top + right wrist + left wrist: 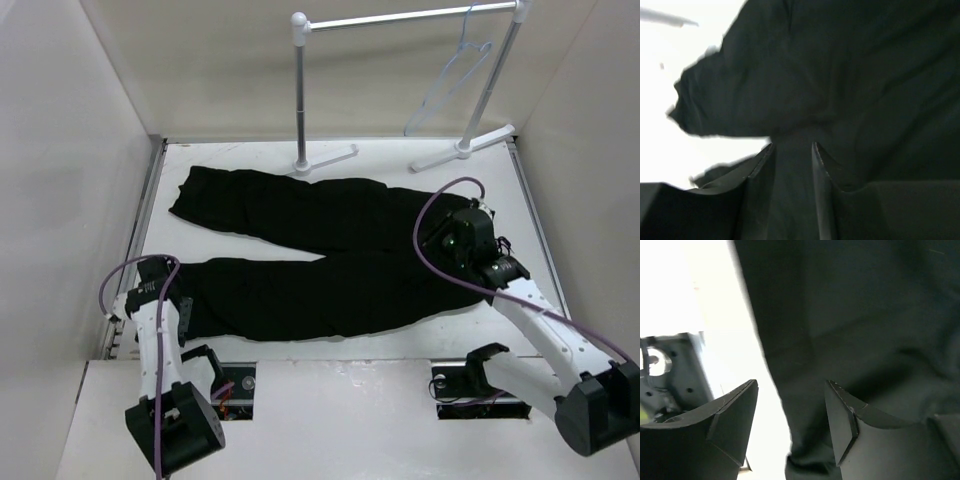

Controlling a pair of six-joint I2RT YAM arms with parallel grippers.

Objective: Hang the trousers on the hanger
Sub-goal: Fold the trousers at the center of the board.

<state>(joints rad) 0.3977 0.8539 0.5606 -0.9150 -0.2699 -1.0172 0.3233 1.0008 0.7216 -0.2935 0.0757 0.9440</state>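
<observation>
I see the trousers (320, 250) lying flat across the middle of the table (400, 345), waist toward the right edge, while the hanger (452, 78) hangs on the rail (400, 18) at the far right corner. My right arm reaches in from the near right, and the right gripper (790, 147) is opening above the waist. My left arm is folded at the near left edge, with the left gripper (790, 385) spread apart over a leg's edge
</observation>
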